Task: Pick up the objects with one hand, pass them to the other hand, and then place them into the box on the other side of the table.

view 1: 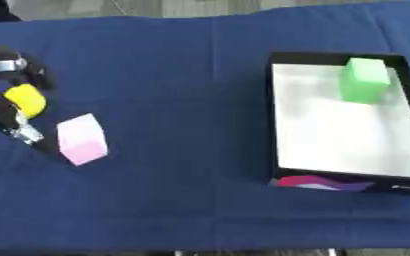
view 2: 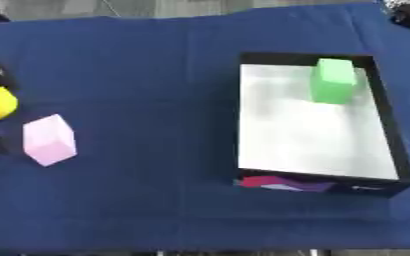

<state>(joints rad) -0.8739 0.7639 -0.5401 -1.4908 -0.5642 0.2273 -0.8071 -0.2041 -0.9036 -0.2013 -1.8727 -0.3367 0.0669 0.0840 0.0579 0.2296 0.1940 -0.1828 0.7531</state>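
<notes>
Left eye view shows the yellow object (view 1: 25, 99), rounded in shape, at the far left of the table, enclosed by the left hand (view 1: 7, 107): one dark finger arches over its top and far side, and another runs along its near side down toward the table, so the hand is clamped on it. Whether the yellow object is lifted off the cloth or resting on it cannot be told.

Just beside it, toward the near right, the pink block (view 1: 82, 139) stands on the cloth, tilted askew to the table edges. The tip of the hand's lower finger reaches the block's left side, touching it or very nearly so.

Well apart, on the right side of the table, sits the black box (view 1: 272, 115) with a white floor. A green block (view 1: 365, 80) stands inside it in the far right corner, close to the far wall. The box's near outer wall carries a red and purple printed patch.

Everything rests on a dark blue tablecloth (view 1: 173, 90) that covers the table, with a faint crease running across it.

In the right eye view a dark shape (view 2: 408, 11) shows at the upper right corner; what it is cannot be told.
</notes>
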